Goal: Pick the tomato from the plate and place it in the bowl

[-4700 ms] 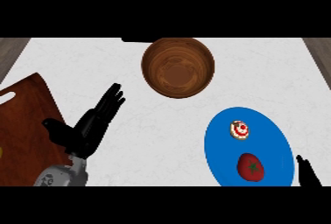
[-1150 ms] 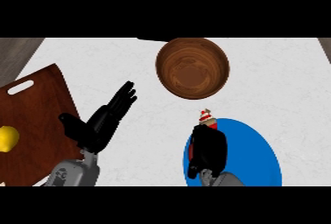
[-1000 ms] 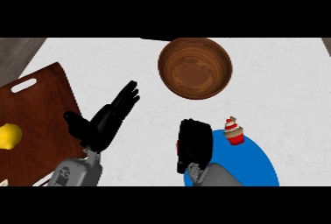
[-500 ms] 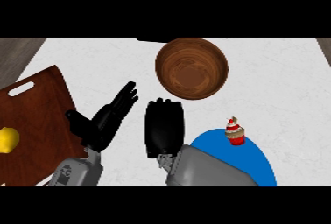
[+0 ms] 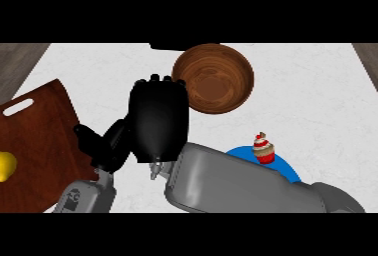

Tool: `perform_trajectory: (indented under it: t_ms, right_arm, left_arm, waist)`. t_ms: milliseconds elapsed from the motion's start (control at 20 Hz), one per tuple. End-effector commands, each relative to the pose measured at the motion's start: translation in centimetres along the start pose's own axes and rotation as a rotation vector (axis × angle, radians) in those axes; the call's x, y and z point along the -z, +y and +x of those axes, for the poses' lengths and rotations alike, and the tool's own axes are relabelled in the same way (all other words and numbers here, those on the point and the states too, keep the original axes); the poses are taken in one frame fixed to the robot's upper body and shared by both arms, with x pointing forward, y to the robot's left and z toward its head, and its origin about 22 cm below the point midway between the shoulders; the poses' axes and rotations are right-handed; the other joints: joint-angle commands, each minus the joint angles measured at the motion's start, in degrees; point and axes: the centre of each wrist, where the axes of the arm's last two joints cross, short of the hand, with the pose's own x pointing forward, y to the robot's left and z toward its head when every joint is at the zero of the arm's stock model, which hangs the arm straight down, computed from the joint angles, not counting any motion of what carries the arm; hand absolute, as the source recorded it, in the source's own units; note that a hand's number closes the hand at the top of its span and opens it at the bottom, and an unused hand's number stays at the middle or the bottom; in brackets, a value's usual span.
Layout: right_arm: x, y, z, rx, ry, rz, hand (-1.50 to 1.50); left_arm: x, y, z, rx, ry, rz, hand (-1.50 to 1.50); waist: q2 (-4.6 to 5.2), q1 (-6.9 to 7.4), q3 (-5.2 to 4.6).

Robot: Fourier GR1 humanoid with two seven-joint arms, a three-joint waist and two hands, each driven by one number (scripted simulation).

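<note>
The brown wooden bowl (image 5: pixel 218 80) stands at the back centre of the counter. My right hand (image 5: pixel 156 120) hovers just left of it, back of the hand up, fingers curled at the bowl's left rim. No tomato shows anywhere; the curled hand hides whatever it holds. The blue plate (image 5: pixel 286 167) lies at the lower right, mostly covered by my grey right forearm (image 5: pixel 236 182), with only a cupcake (image 5: pixel 263 149) visible on it. My left hand (image 5: pixel 103 145) rests open to the left, partly behind the right hand.
A dark wooden cutting board (image 5: pixel 37 135) lies along the left edge with a yellow fruit (image 5: pixel 6 166) on it. A dark object (image 5: pixel 173 46) sits at the counter's back edge behind the bowl.
My right hand rose from the plate and swung up and left to the bowl's left rim. The tomato no longer shows on the plate. The left hand stayed put.
</note>
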Motion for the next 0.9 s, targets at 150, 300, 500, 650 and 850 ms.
perform_trajectory:
  t_ms: [150, 300, 500, 650, 850]
  right_arm:
    - [1.8, -3.5, 2.6, 0.038, 0.237, -0.098, 1.5]
    - [3.7, -4.2, 2.8, 0.057, 0.271, -0.107, 1.5]
    - [5.1, -5.1, 3.0, 0.057, 0.288, -0.116, 1.5]
    - [7.5, -3.2, 1.7, 0.096, 0.315, -0.129, 1.5]
    - [9.6, -0.9, -0.4, 0.101, 0.302, -0.159, 1.5]
  left_arm:
    - [-0.3, 0.5, -0.2, 0.0, 0.009, 0.023, 0.0]
    - [-1.0, 0.2, -0.8, -0.012, 0.001, 0.011, 0.0]
    - [-1.0, 1.4, 0.3, 0.006, -0.016, 0.034, 0.0]
    - [-0.8, 0.8, -0.1, 0.013, -0.01, 0.018, 0.0]
    - [-0.5, 1.3, -0.3, 0.001, -0.02, 0.035, 0.0]
  waist:
    - [0.18, -1.2, 0.04]
    - [0.45, -0.78, 0.03]
    - [0.44, -1.77, 0.09]
    - [0.96, -1.27, 0.08]
    - [1.09, -2.1, 0.13]
